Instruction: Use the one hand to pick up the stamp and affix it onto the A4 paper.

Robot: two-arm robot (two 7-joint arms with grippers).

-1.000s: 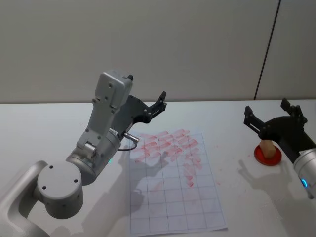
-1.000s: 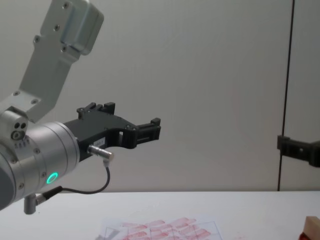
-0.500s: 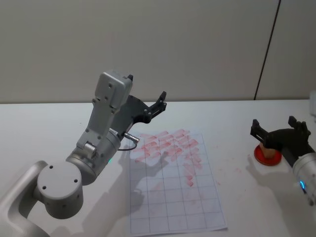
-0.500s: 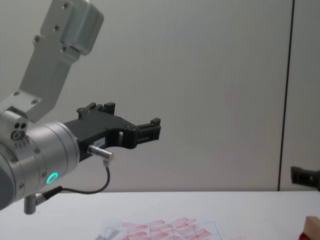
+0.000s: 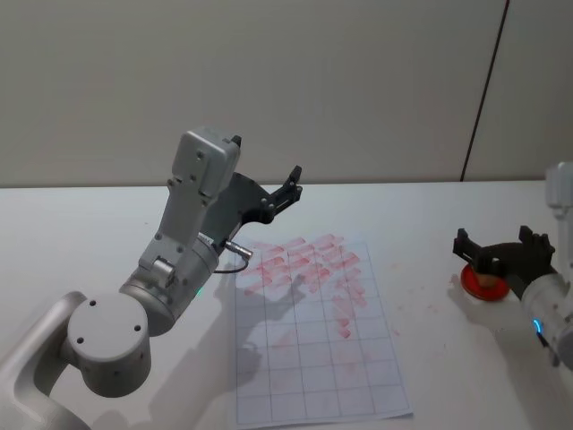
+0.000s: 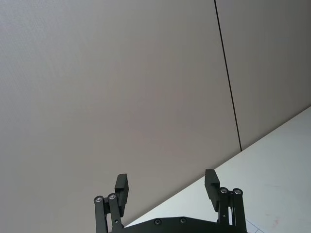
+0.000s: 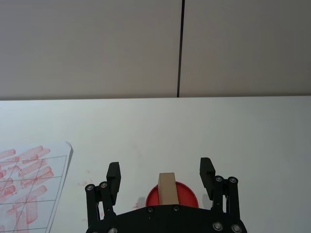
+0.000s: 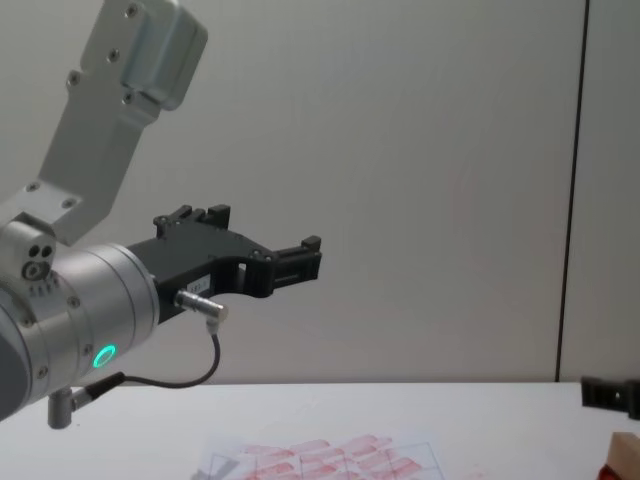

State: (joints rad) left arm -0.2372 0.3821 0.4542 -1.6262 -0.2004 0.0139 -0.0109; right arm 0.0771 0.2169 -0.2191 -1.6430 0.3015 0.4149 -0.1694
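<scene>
1. Progress check: nothing's picked up yet. The stamp (image 7: 166, 188) is standing upright on the red disc (image 7: 188, 194), out at about 3 o'clock from the A4 paper (image 5: 313, 358) on the table (image 5: 89, 224)
2. My right hand (image 7: 160, 167) is still coming down above the stamp with its fingers spread wide, not yet on either side of the block. Neither is touching it, as far as I can tell
3. Still to do: squeeze shut, lift, swing over toward 9 o'clock and press onto the sheet. The far rows are full of red marks and the near rows look blank, so I'd aim there
4. Versus a second ago, I've dropped from a higher hover to a lower one, still above the block
5. The left gripper (image 6: 165, 177) is parked up in the air at the paper's 10 o'clock, fingers open, and hasn't budged
</scene>
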